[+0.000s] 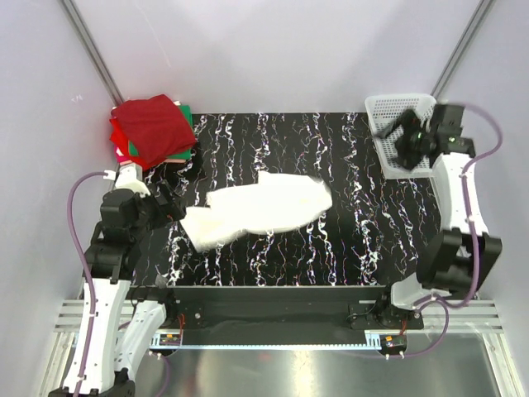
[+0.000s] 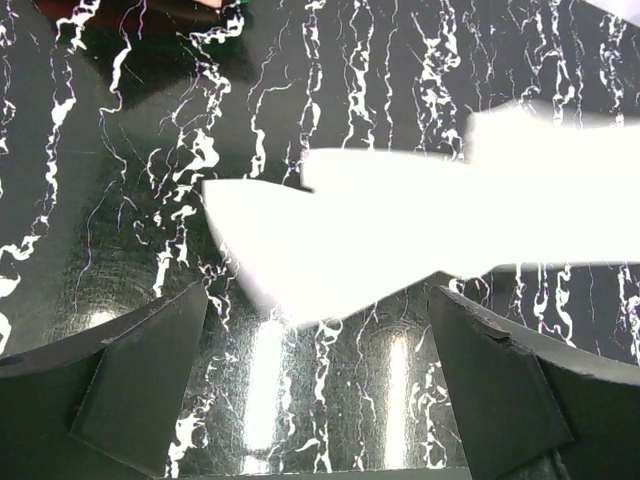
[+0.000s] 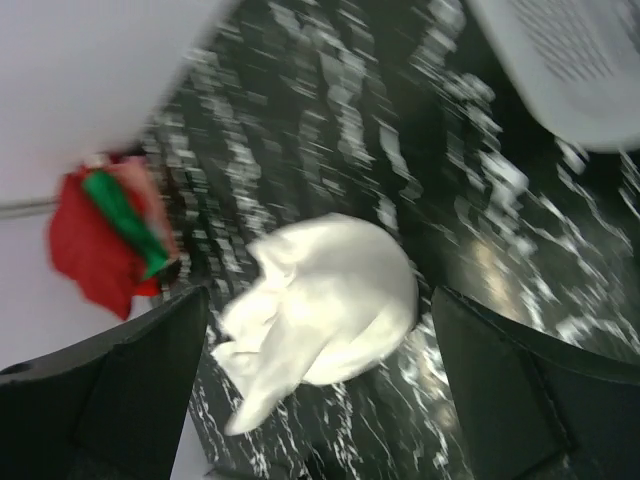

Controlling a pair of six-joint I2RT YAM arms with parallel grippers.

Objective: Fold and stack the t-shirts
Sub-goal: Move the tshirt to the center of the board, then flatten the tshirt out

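Black marbled table (image 1: 355, 248): white t-shirt (image 1: 264, 211) lies crumpled mid-table, not yet folded or stacked. The stack of folded red and green tees (image 1: 153, 128) sits done at the far-left corner. Left gripper (image 1: 169, 203) is wide open and empty beside the shirt's left end; right gripper (image 1: 409, 136) is wide open and empty over the basket (image 1: 388, 107).

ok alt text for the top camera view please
A rumpled white t-shirt lies in the middle of a black marbled table. The left gripper is open by its left end, the right gripper open over a white basket far right. Folded red and green shirts are stacked far left.
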